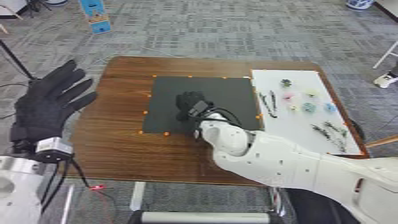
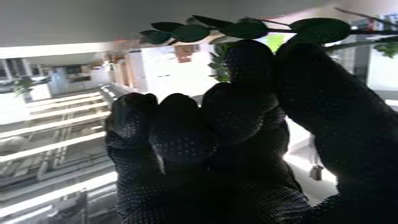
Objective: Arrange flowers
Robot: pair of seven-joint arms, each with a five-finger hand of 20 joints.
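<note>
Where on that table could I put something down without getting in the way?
Probably on the brown wood of the table, between its left edge and the black mat, or in the near left corner. I'd avoid the mat, where the right hand pinches a leafy sprig, and the white sheet, crowded with flowers.
</note>
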